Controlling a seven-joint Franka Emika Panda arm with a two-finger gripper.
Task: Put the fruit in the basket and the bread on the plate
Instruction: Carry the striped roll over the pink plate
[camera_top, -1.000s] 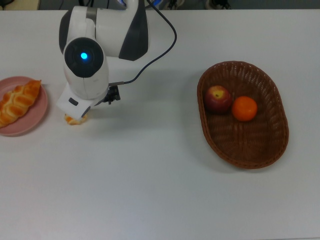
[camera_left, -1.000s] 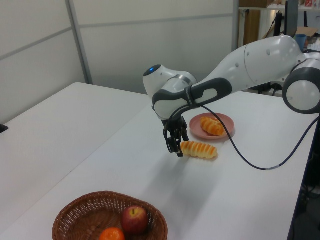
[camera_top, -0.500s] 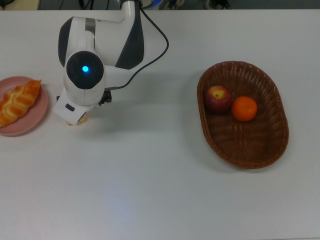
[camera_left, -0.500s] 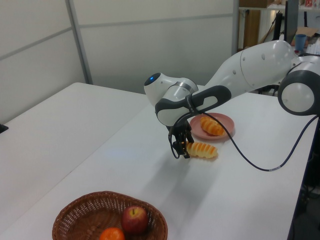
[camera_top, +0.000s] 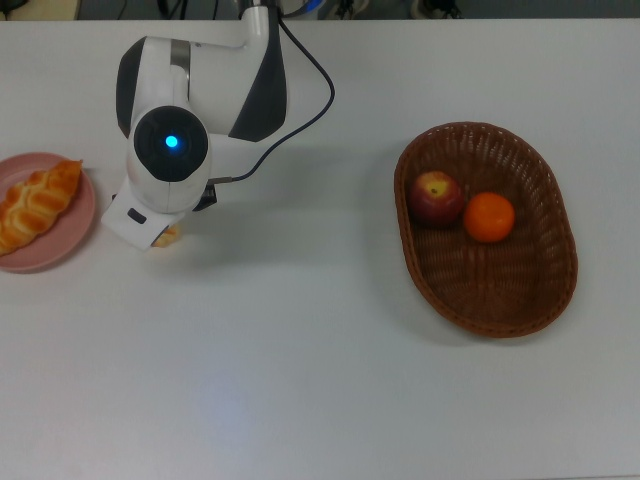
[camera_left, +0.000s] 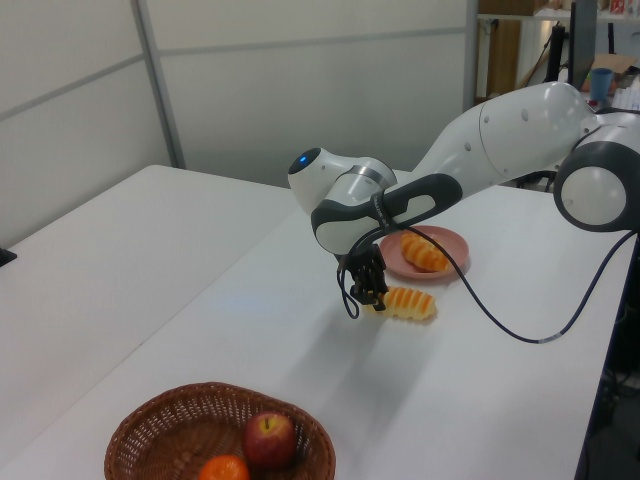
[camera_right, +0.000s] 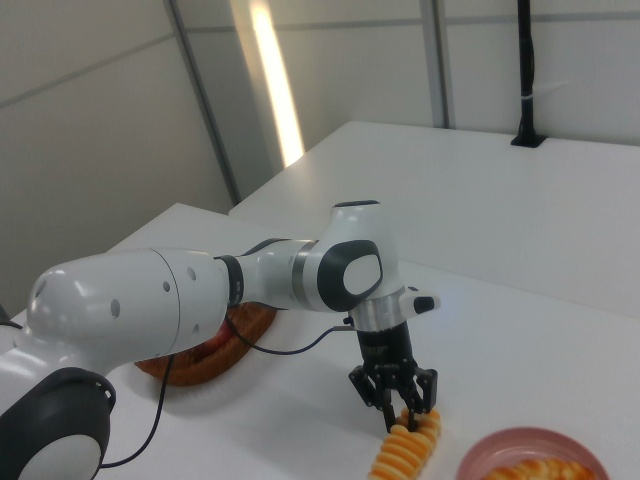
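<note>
Evidently the fruit step was finished: the dark red apple and bright orange lay in the oval brown wicker basket, and the braided pastry sat on the round pink plate. The hand stood down over one end of the ribbed golden loaf on the white bench, fingers drawn mostly together and closing on it. Next it needed to lift and carry the loaf to the nearby plate.
</note>
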